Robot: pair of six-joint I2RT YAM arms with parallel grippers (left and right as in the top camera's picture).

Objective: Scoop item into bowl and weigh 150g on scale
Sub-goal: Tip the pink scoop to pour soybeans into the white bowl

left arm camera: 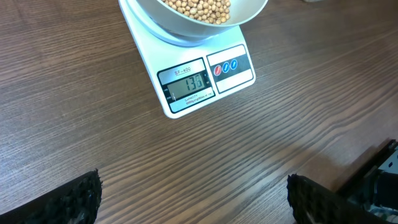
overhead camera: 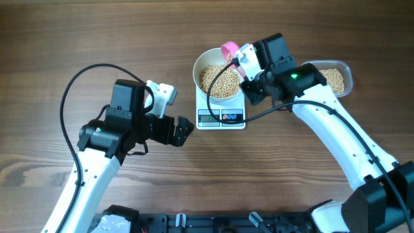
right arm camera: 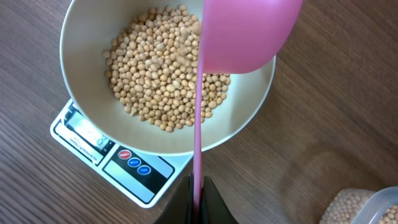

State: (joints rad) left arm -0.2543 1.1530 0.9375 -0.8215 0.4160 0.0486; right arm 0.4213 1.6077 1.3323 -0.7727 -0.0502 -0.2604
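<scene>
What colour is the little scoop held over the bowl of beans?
The scoop is pink; the right wrist view shows it best.

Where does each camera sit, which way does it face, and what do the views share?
Overhead: above the table, facing straight down; shows left gripper and right gripper.
Left wrist: low on its arm, facing down at the table and scale; open fingers at bottom corners.
Right wrist: above the bowl, facing down at the beans; fingers shut on the pink scoop.
Shared: all show bowl on scale.
</scene>
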